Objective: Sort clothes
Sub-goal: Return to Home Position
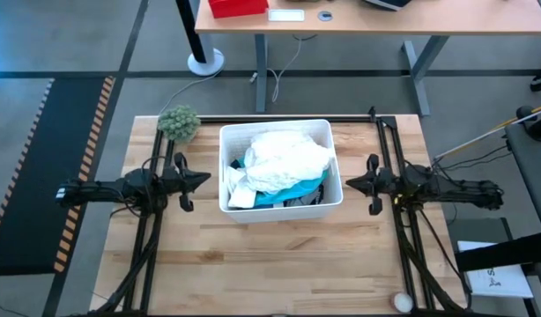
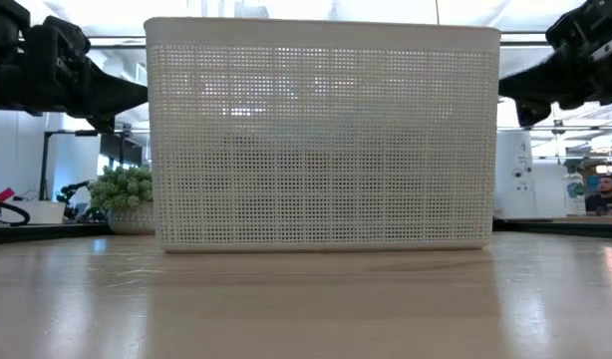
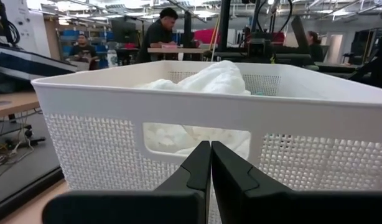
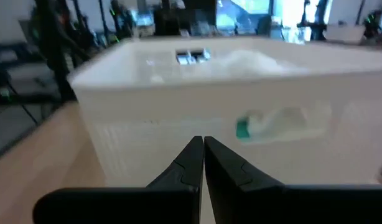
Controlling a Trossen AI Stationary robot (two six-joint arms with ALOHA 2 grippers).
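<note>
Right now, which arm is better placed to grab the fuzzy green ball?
Left. The fuzzy green ball sits just beyond the left gripper, on its side of the white bin. The bin stands between the right gripper and the ball. Both grippers are shut and would need opening.

Closed jaws face the white bin [image 3: 104, 143] of clothes [image 3: 211, 78].

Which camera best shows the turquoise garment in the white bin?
The high view: looking straight down, it shows the turquoise garment peeking from under the white cloth inside the bin. The right wrist view catches only a patch through the handle slot. The left wrist view shows mainly white cloth, and in the low view the bin wall hides it.
</note>
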